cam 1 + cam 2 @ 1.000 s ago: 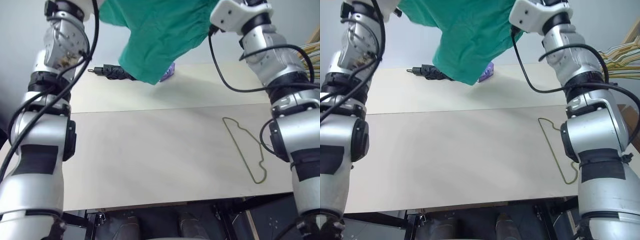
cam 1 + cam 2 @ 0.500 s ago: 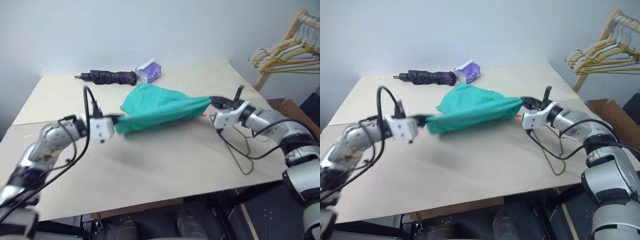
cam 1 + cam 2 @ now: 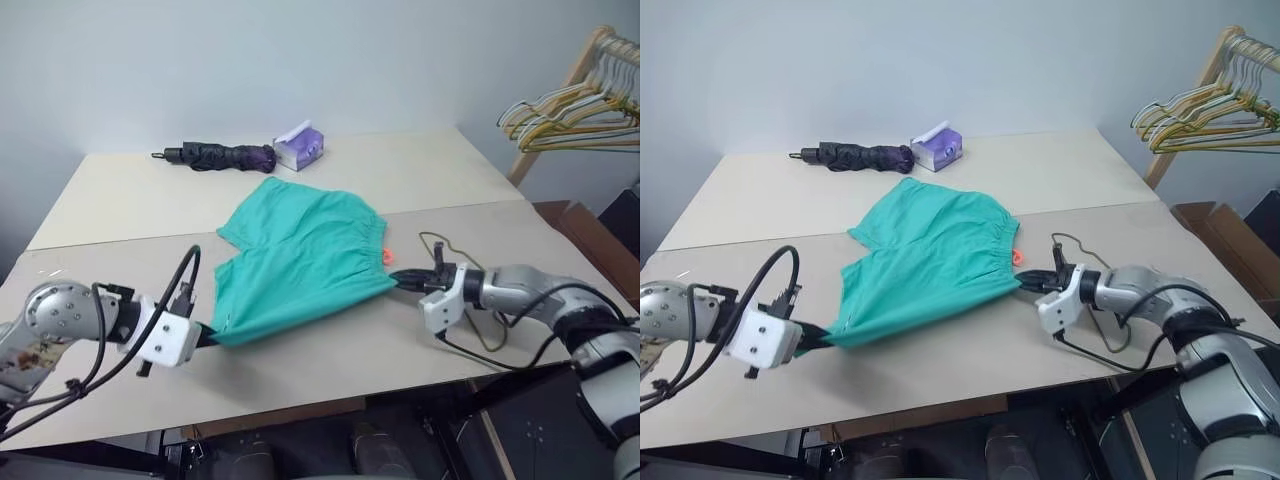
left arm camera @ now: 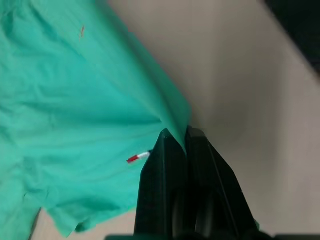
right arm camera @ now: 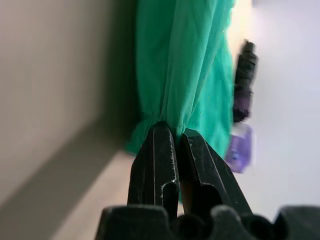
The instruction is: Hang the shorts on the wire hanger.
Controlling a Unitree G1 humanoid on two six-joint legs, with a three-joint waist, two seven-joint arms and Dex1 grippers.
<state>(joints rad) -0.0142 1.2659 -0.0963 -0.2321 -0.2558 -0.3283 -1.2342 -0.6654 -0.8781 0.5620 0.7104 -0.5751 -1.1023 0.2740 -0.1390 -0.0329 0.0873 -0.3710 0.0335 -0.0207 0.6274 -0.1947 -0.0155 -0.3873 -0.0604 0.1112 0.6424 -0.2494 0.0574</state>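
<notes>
The teal-green shorts (image 3: 295,262) lie partly on the middle of the table, the near edge held up, waistband toward the right, with a small orange tag (image 3: 385,256) at the waistband. My left gripper (image 3: 205,335) is shut on the near left corner of the fabric; the left wrist view shows the fingers (image 4: 165,150) pinching the cloth edge. At the waistband's near right corner my right gripper (image 3: 396,279) is shut on the shorts, fingers (image 5: 155,145) pressed together on the folds. The thin wire hanger (image 3: 436,240) lies flat on the table just right of the shorts, partly hidden behind my right arm.
A folded black umbrella (image 3: 215,155) and a purple tissue pack (image 3: 298,147) lie at the table's far side. A wooden rack with several pale hangers (image 3: 570,110) stands beyond the table's right edge. A cardboard box (image 3: 590,230) sits below it.
Both arms came down from high overhead. The shorts, first held up in the air, then stretched above the table, now lie on it only at the far part, the near edge still held up. Both grips stayed shut.
</notes>
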